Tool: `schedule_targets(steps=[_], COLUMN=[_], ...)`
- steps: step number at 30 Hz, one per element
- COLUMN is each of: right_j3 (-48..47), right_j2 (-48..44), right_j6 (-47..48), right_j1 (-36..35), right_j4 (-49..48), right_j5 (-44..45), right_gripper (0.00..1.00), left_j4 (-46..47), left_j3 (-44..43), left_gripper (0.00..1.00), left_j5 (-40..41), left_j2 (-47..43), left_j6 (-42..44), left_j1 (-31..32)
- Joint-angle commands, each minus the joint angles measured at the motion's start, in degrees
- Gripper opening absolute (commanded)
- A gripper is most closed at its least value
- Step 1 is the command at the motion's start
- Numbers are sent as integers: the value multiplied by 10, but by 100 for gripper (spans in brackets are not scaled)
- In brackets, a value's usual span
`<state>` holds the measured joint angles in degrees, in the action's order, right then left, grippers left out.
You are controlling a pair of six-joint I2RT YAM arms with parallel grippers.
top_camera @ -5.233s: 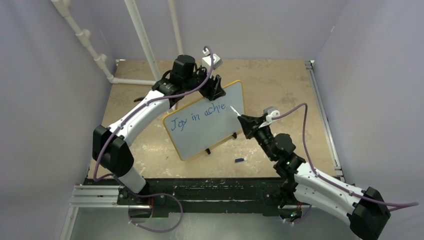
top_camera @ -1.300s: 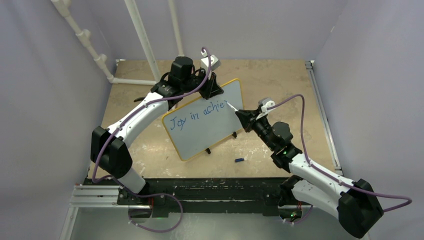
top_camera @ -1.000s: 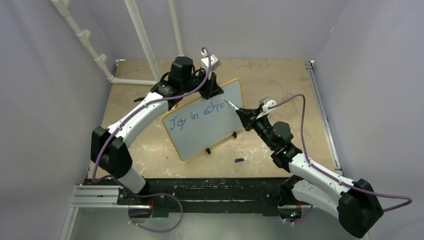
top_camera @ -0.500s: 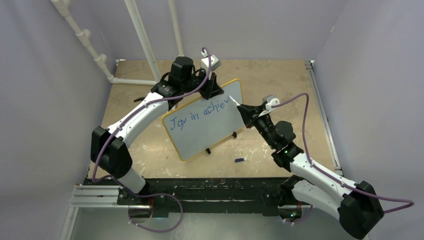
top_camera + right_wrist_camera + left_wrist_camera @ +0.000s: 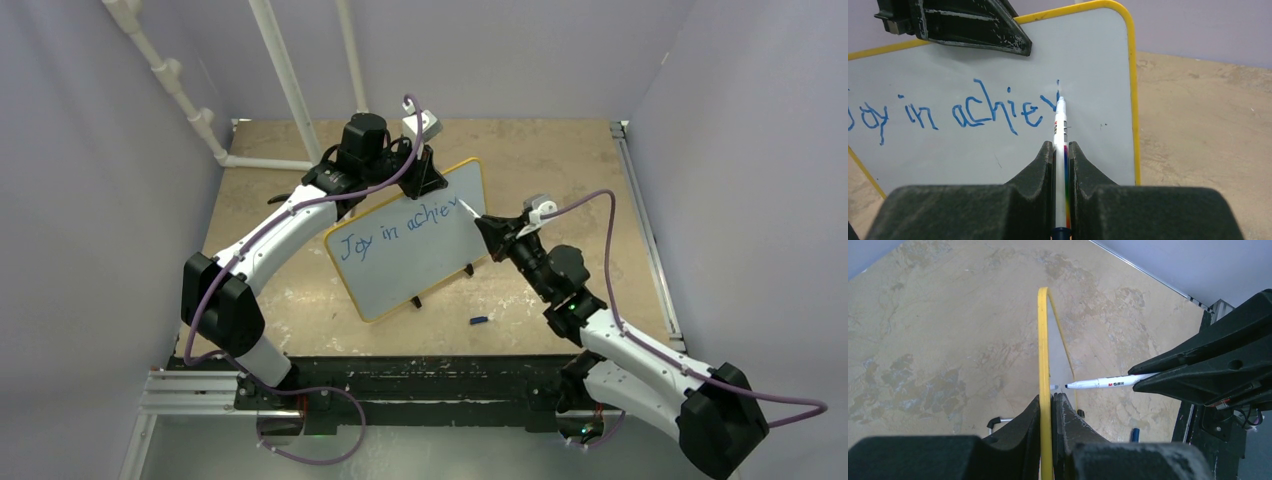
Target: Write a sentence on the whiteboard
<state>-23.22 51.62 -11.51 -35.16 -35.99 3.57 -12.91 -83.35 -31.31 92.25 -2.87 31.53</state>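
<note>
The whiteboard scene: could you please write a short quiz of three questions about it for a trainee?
1. True or false: the left gripper is shut on the upper rim of the whiteboard.
2. What does the sentence read? A) "Joy in achiev" B) "Joy in small" C) "Joy"
3. Fill in: the right gripper holds a ____.
Key: 1 true; 2 A; 3 marker.

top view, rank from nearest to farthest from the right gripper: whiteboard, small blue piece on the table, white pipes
From the right gripper:
1. whiteboard, just to its left.
2. small blue piece, on the near side, lower in view.
3. white pipes, far-left corner.
</note>
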Motion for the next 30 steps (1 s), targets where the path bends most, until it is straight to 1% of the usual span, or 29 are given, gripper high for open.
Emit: schedule_targets(steps=[1, 9, 17, 30], right_j3=[-5, -10, -10, -20], right_j2=[8, 29, 16, 20], right_j6=[0, -1, -6, 7], right_j1=[-2, -2, -2, -2], right_j4=[-11, -15, -11, -41], right_j5=[15, 31, 63, 22], right_gripper=[0, 0, 0, 0], left_j4=[-3, -4, -4, -4], left_j3=[3, 3, 3, 3], left_gripper=[0, 0, 0, 0], left_j5=[11, 11, 10, 9], left_j2=[-1, -3, -3, -1], left_j6=[17, 18, 19, 18], left_j1=[-3, -3, -3, -3])
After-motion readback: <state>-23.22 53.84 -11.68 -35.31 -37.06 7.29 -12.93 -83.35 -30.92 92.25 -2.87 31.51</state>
